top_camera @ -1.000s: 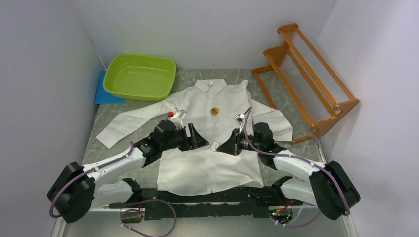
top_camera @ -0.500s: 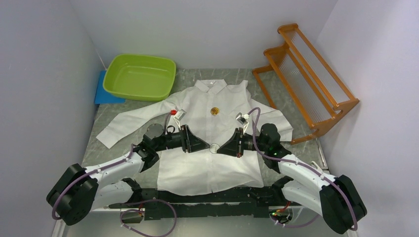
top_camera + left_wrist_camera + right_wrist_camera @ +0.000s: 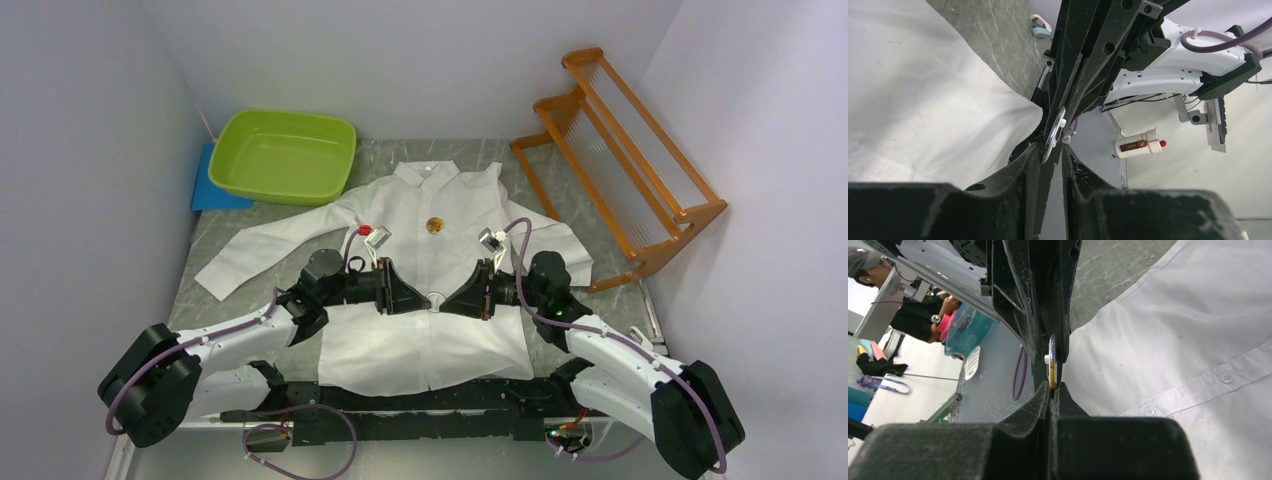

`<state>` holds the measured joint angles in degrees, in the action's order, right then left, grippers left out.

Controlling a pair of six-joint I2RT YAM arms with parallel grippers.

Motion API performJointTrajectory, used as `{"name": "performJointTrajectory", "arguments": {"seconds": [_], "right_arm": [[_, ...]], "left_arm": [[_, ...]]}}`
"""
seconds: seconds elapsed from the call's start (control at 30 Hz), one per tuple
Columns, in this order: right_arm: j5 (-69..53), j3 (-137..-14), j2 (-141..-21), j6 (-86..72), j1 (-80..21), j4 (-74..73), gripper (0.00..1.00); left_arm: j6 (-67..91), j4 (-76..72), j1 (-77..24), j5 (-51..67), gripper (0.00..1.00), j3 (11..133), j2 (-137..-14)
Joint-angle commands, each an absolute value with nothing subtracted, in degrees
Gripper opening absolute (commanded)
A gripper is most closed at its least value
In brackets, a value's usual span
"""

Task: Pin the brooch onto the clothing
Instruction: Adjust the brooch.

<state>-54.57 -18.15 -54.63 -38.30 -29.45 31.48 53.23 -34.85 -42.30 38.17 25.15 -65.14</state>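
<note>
The clothing, a white shirt (image 3: 430, 340), lies flat on the table with its collar at the far side. Above its middle my two grippers meet tip to tip. My right gripper (image 3: 452, 299) is shut on the brooch (image 3: 434, 297), a thin round disc seen edge-on in the right wrist view (image 3: 1052, 362). My left gripper (image 3: 417, 298) reaches the disc from the other side. In the left wrist view the brooch (image 3: 1054, 134) touches one finger (image 3: 1030, 160), and a gap to the other finger shows. A small gold round piece (image 3: 434, 225) sits on the shirt's chest.
A green basin (image 3: 283, 155) stands on a blue mat (image 3: 210, 192) at the back left. An orange wooden rack (image 3: 620, 160) leans at the back right. White walls close in both sides. The shirt's sleeves (image 3: 260, 250) spread toward both table edges.
My left gripper has moved right to the brooch and its jaws have narrowed around the disc's edge. My right gripper has risen, still holding the brooch.
</note>
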Motion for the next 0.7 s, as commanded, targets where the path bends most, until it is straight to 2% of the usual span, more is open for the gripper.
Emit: {"name": "performJointTrajectory", "arguments": {"seconds": [0.0, 0.1, 0.13, 0.17, 0.23, 0.27, 0.3, 0.43, 0.6, 0.67], "right_arm": [[-55.2, -19.8, -54.5, -39.1, -29.5, 35.4, 0.0], [-54.6, -19.7, -54.5, -39.2, -29.5, 35.2, 0.03], [-54.4, -19.6, -54.3, -39.3, -29.5, 35.2, 0.14], [-53.9, -19.4, -54.0, -39.6, -29.5, 35.3, 0.32], [-50.8, -18.6, -52.4, -41.1, -29.5, 35.4, 0.6], [-49.1, -17.8, -51.4, -42.7, -29.5, 36.8, 0.69], [-47.5, -16.9, -50.3, -44.4, -29.5, 38.5, 0.74], [-44.1, -14.1, -48.4, -50.3, -29.6, 45.1, 0.76], [-45.8, -12.8, -49.8, -54.6, -29.7, 52.5, 0.57], [-46.3, -12.1, -50.7, -55.9, -30.1, 55.5, 0.55]], "left_arm": [[52.7, -39.8, -44.1, 39.5, 0.25, 26.9, -67.7], [52.9, -41.8, -45.1, 40.1, 0.06, 27.5, -69.8], [52.9, -42.2, -45.4, 40.1, 0.03, 27.7, -70.4], [52.9, -42.8, -45.7, 40.1, 0.03, 27.7, -70.6], [52.6, -43.6, -46.1, 39.8, 0.03, 27.6, -70.6], [52.4, -44.0, -46.3, 39.5, 0.03, 27.5, -70.4], [52.2, -44.2, -46.5, 39.2, 0.03, 27.4, -70.0], [51.2, -45.3, -47.8, 36.8, 0.03, 27.0, -68.1], [50.1, -47.1, -49.0, 32.8, 0.03, 24.7, -64.1], [49.8, -48.1, -49.1, 31.3, 0.03, 23.5, -62.3]]}}
